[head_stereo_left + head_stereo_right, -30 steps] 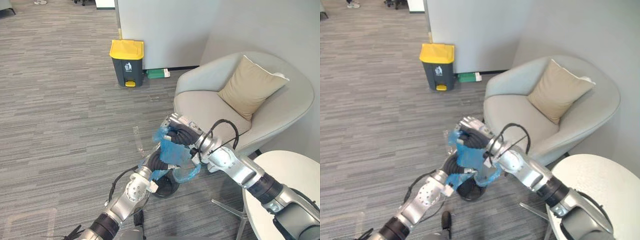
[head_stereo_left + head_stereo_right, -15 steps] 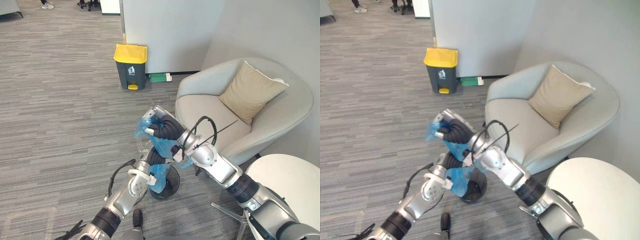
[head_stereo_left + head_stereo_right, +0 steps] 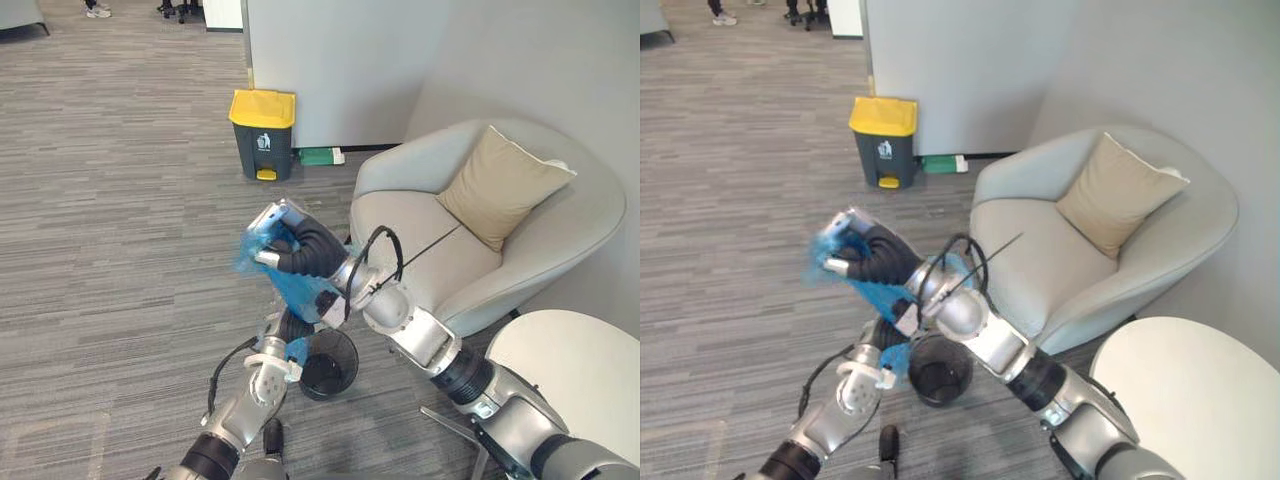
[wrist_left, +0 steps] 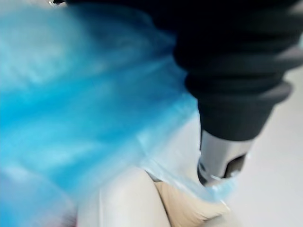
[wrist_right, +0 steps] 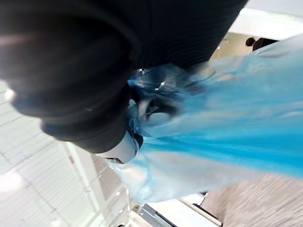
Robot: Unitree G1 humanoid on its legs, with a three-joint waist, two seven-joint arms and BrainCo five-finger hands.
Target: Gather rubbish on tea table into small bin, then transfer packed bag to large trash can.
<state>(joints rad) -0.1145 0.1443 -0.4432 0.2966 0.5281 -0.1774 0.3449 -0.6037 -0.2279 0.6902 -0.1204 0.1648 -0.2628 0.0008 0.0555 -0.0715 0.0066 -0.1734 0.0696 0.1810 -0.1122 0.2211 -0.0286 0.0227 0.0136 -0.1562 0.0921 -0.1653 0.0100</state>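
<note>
My right hand (image 3: 283, 238) raised over grey carpet, clenched round bunched top of blue bag (image 3: 303, 287). Bag hangs from it, down and right toward small black mesh bin (image 3: 332, 366) on floor. My left hand (image 3: 291, 328) below, against bag's lower end, just left of bin; its grip I cannot tell. Large trash can (image 3: 263, 135) far off by wall, yellow lid closed, white pictogram on dark front, print too small to read. Armchair (image 3: 400, 215) with tan cushion (image 3: 503, 185) on right, white round table (image 3: 580, 370) near right.
</note>
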